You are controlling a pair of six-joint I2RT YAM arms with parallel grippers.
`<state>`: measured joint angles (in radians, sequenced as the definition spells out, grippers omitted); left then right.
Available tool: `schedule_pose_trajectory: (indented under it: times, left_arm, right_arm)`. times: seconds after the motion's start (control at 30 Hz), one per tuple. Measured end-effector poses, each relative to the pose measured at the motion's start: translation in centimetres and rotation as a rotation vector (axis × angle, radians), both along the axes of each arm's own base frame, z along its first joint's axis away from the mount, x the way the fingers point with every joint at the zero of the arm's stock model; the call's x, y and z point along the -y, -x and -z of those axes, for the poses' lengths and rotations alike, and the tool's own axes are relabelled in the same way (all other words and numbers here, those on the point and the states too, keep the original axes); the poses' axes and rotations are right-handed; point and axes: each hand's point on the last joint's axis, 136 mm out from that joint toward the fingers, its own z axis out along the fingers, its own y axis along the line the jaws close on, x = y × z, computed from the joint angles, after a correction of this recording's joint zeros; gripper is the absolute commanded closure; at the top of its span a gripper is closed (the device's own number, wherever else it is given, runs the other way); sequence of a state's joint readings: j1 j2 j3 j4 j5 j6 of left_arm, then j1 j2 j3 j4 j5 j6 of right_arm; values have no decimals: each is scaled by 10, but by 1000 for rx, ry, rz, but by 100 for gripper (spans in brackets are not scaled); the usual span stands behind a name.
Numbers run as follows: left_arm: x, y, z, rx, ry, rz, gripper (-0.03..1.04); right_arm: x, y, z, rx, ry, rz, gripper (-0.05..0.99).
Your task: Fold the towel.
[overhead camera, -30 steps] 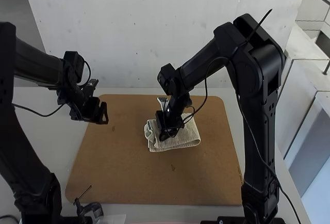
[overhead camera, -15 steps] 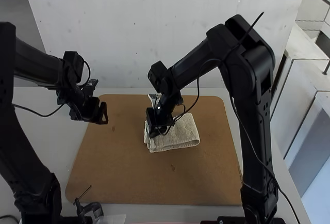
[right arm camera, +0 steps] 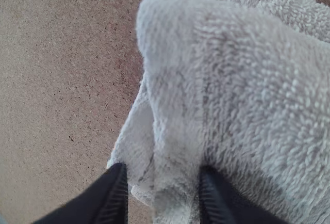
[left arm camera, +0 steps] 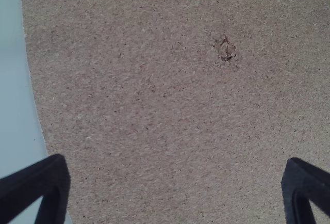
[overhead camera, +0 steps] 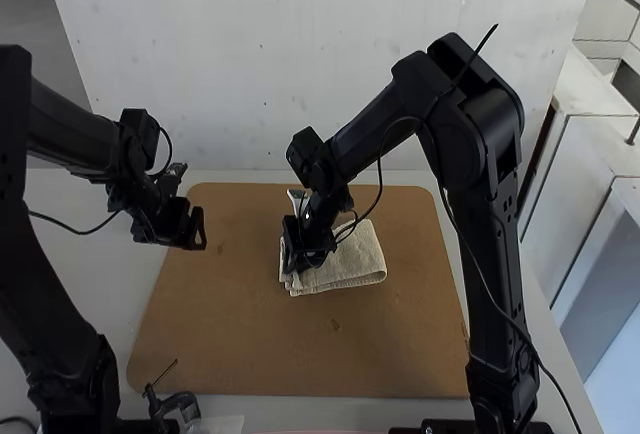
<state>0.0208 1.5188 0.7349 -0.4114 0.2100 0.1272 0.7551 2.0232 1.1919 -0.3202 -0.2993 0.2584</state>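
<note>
In the high view, near to far, we list: one black clamp (overhead camera: 180, 406) at the near edge; one brown board (overhead camera: 270, 354), flat on the white table (overhead camera: 300, 411); one pale towel (overhead camera: 357, 256), on the board right of its middle, folded into a layered, roughly rectangular pad. Right gripper (overhead camera: 306, 255): down at the towel's left end, fingers partly spread, with a raised fold between them in the right wrist view. Left gripper (overhead camera: 198, 232): above the board's left edge, well apart from the towel, fingers spread wide. Last, one pale wall (overhead camera: 300, 54).
</note>
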Motion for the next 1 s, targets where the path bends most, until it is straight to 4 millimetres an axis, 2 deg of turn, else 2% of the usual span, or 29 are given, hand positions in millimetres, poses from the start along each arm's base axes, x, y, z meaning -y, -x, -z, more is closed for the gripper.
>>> schedule_pose_trajectory:
  times: [0.13, 0.3, 0.4, 0.53, 0.63, 0.67, 0.7, 0.83, 1.0]
  left_arm:
    - [0, 0, 0, 0, 0, 2, 10]
    - [1, 0, 0, 0, 0, 3, 10]
    - [3, 0, 0, 0, 0, 10, 10]
    - [5, 0, 0, 1, 0, 17, 10]
    - [7, 0, 0, 1, 0, 21, 10]
    - [7, 0, 0, 1, 0, 21, 10]
    - [7, 0, 0, 1, 0, 21, 10]
    - [7, 0, 0, 1, 0, 21, 10]
    - [7, 1, 0, 1, 0, 21, 10]
  right_arm:
    - [1, -1, -7, 1, -7, 10, 66]
    - [8, -16, -32, 40, -44, 47, 65]
    - [12, -24, -43, 58, -64, 68, 61]
    - [15, -25, -41, 57, -69, 76, 53]
    - [19, -20, -35, 39, -60, 74, 55]
    - [19, -19, -34, 36, -57, 74, 60]
    - [20, -18, -33, 34, -56, 72, 61]
    - [18, -23, -34, 53, -74, 77, 61]
    - [20, -23, -22, 50, -71, 82, 61]
